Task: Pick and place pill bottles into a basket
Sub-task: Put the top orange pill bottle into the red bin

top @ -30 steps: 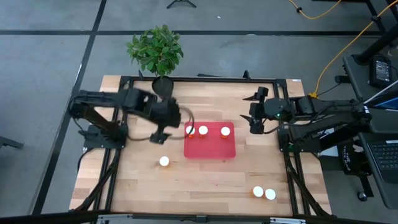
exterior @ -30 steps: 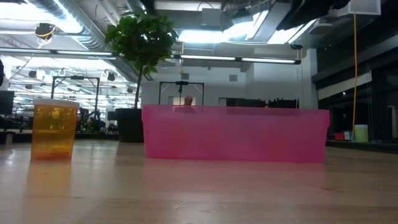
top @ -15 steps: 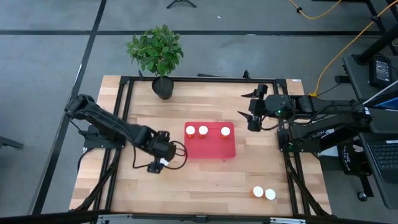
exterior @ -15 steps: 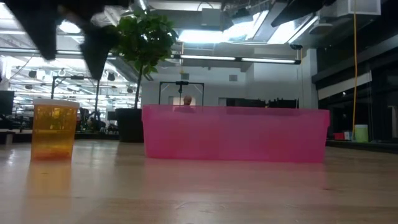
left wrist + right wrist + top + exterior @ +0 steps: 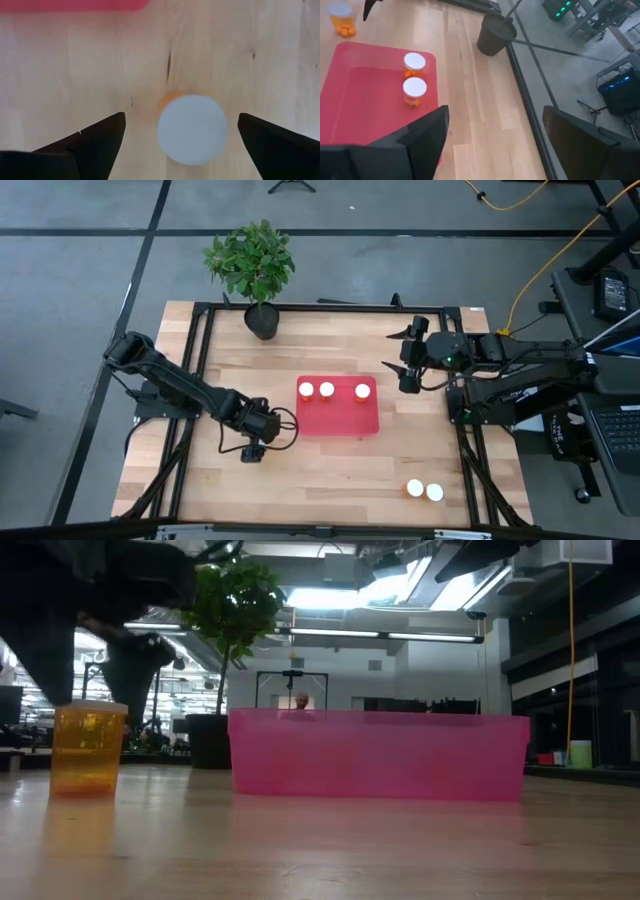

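One pill bottle point(image 5: 88, 748) stands upright on the table left of the red basket point(image 5: 338, 420). Its white cap point(image 5: 192, 129) shows in the left wrist view. My left gripper point(image 5: 256, 442) is open right above it, pointing down. Its fingers point(image 5: 138, 660) stand on either side of the cap without touching it. Three bottles point(image 5: 326, 390) stand upright in the basket's far part. Two more bottles point(image 5: 424, 491) stand near the table's near right corner. My right gripper point(image 5: 408, 370) is open and empty, right of the basket.
A black plant pot point(image 5: 261, 320) with a green plant stands at the table's far edge, left of centre. The basket shows as a pink wall point(image 5: 380, 755) in the low view. A black frame point(image 5: 330, 307) runs round the table. Bare wood lies near the front edge.
My left gripper has gone from beside the basket's far left corner toward the table's near edge and down. It now hangs over the lone bottle, fingers on either side of its cap. The bottle has stayed in place.
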Robot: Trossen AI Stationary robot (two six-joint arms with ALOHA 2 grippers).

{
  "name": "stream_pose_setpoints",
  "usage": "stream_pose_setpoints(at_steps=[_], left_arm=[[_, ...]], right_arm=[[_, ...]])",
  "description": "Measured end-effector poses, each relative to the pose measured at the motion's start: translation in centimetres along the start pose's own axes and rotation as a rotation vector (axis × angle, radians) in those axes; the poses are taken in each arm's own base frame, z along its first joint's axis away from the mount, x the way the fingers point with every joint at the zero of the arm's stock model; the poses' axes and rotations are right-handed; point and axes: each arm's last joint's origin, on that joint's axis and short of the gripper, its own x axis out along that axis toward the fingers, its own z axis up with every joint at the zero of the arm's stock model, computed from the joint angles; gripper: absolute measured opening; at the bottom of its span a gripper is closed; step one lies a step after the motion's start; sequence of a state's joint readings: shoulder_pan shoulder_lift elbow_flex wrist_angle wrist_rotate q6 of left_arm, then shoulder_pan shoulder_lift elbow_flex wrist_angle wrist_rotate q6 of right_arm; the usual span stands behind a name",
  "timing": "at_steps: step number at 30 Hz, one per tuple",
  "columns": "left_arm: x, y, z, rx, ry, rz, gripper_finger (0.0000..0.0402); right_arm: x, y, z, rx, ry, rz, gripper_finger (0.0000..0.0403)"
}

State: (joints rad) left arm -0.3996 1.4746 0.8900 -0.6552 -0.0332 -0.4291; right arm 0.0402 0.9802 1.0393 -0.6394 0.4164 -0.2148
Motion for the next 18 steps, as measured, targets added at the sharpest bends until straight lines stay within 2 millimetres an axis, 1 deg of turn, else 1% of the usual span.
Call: stream_pose_setpoints(at_steps=[3, 10, 13, 18], left_arm=[[0.7, 0.1, -0.4, -0.021, -0.013, -0.014, 0.0379], [1.3, 0.4, -0.8, -0.03, -0.018, -0.006, 0.0376], [1.5, 0.6, -1.2, -0.029, -0.004, 0.0, 0.0357], [1.5, 0.6, -1.1, -0.029, -0.005, -0.004, 0.0302]], right_arm=[[0.0, 0.0, 0.0, 0.0, 0.0, 0.0, 0.0323], [0.0, 0.0, 0.0, 0.0, 0.0, 0.001, 0.0323], [0.0, 0.0, 0.0, 0.0, 0.0, 0.001, 0.0323], [0.0, 0.0, 0.0, -0.001, 0.0, 0.001, 0.0323]])
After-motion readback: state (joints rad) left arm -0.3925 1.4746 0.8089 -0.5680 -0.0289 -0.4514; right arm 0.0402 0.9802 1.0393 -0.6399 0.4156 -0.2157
